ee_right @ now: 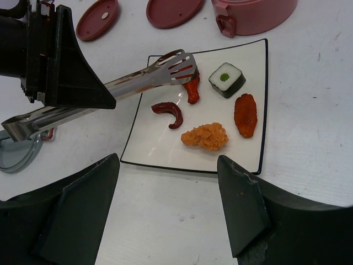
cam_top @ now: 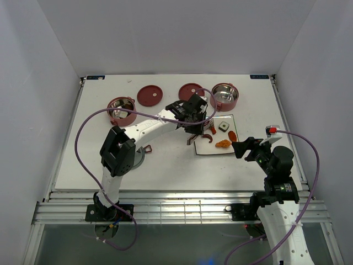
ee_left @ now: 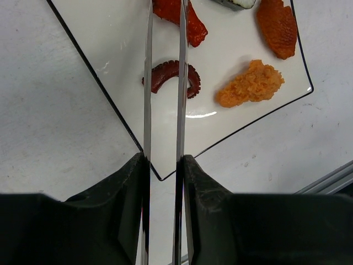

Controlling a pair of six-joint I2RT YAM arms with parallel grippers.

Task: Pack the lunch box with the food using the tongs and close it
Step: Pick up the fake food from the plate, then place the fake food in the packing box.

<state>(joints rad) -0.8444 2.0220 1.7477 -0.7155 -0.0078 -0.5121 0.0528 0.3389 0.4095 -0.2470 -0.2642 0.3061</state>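
My left gripper (ee_left: pixel 164 182) is clamped on the tongs (ee_left: pixel 147 83), a finger pressed on the outside of each arm; the two arms run nearly parallel with a narrow gap between them, so the jaws are partly closed. The tongs reach out over the white plate (ee_right: pixel 165 157); their slotted tips sit at the red-orange piece (ee_right: pixel 192 89) near the plate's far-left corner, and I cannot tell whether they pinch it. Just near of that lies the curved sausage (ee_right: pixel 171 113), under the right arm of the tongs in the wrist view; the nugget (ee_right: pixel 205 136) is to its right, the orange slice (ee_right: pixel 245 114) further right, the dark cube (ee_right: pixel 226 80) far of both. My right gripper (ee_right: pixel 165 210) hangs wide open and empty over the table at the plate's right edge. One bowl (cam_top: pixel 224 95) stands beyond the plate, the other bowl (cam_top: pixel 121 109) far left; the two lids (cam_top: pixel 150 95) lie flat between them.
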